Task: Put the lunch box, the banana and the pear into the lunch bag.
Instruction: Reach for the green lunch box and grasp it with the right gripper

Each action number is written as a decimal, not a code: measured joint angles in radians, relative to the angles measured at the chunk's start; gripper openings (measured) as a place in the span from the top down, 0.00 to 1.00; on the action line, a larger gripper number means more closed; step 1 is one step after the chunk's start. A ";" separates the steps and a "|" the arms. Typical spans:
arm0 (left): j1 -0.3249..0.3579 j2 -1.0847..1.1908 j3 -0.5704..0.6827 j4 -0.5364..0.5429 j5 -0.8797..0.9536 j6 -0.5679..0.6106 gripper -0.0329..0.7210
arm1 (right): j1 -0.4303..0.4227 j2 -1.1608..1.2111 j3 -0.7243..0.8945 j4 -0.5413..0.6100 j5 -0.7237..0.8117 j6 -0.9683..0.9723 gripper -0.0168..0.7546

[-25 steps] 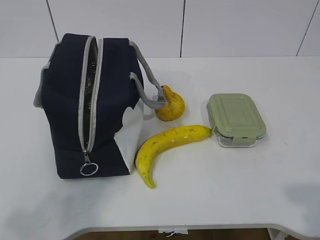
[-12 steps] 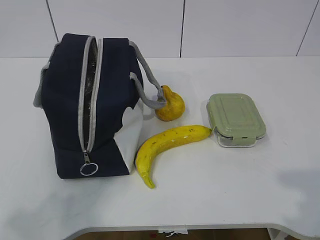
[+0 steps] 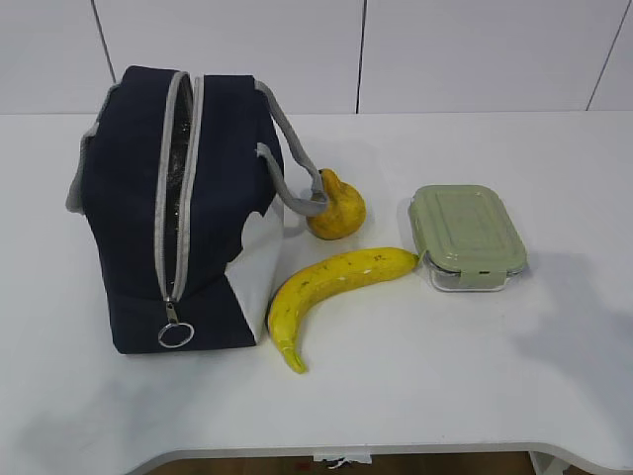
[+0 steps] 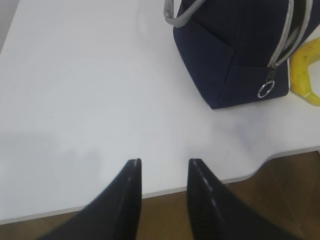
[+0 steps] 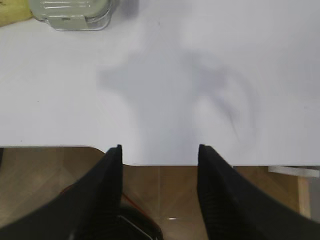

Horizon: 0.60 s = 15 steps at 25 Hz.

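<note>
Both claws released, nothing grasped, 4 items on the table.
The right gripper (image 5: 159, 150) hangs over the table edge (image 5: 165, 164), the lunch box (image 5: 70, 14) far ahead to its left; left gripper (image 4: 163, 165), jaws apart, has the lunch bag (image 4: 235, 55) ahead-right, banana (image 3: 331, 292) and pear (image 3: 336, 208) beside the bag.
</note>
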State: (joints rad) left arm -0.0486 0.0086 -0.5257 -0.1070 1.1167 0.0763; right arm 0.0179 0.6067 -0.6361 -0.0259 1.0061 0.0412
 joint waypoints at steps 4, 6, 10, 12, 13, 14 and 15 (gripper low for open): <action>0.000 0.000 0.000 0.000 0.000 0.000 0.64 | 0.000 0.179 -0.046 0.026 -0.036 0.017 0.48; 0.000 0.000 0.000 0.000 0.000 0.000 0.64 | 0.000 0.266 -0.081 0.026 -0.057 0.030 0.48; 0.000 0.000 0.000 0.000 0.000 0.000 0.64 | 0.000 0.460 -0.171 0.042 -0.075 0.038 0.48; 0.000 0.000 0.000 0.000 0.000 0.000 0.64 | -0.013 0.545 -0.222 0.063 -0.082 0.036 0.48; 0.000 0.000 0.000 0.000 0.000 0.000 0.64 | -0.034 0.587 -0.254 0.091 -0.088 0.023 0.48; 0.000 0.000 0.000 0.000 0.000 0.000 0.64 | -0.057 0.628 -0.281 0.133 -0.093 -0.001 0.48; 0.000 0.000 0.000 0.000 0.000 0.000 0.64 | -0.090 0.666 -0.301 0.185 -0.095 -0.041 0.48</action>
State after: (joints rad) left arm -0.0486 0.0086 -0.5257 -0.1070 1.1167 0.0763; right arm -0.0725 1.2728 -0.9375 0.1593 0.9114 0.0000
